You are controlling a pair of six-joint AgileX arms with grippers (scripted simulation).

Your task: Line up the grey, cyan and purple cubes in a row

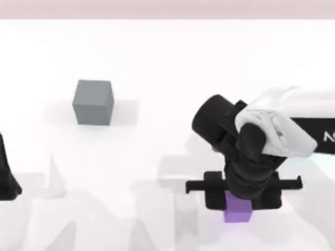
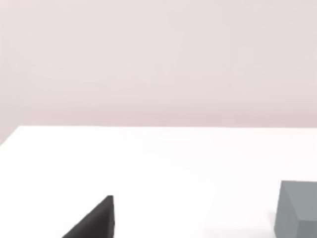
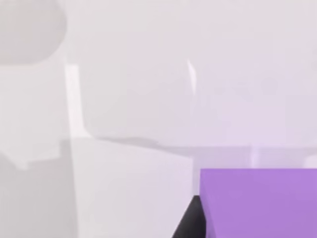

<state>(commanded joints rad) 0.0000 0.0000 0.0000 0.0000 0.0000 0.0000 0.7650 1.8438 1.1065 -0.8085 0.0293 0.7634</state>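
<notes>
Cubes seen: two, no cyan | grey cube (image 1: 93, 102) alone, counter (image 1: 157, 63) left | purple cube (image 1: 238, 210) front right, under my right pincer (image 1: 242, 194), grip unclear | left pincer (image 1: 8, 180) parked left edge, grip unclear

A plain white table (image 1: 157, 63) carried everything. The grey cube (image 1: 93, 102) sat flat on it toward ten o'clock of the top view, squarely on one face, casting a soft shadow to its right. The purple cube (image 1: 238, 209) lay toward five o'clock, well apart from the grey one, partly covered from above.
</notes>
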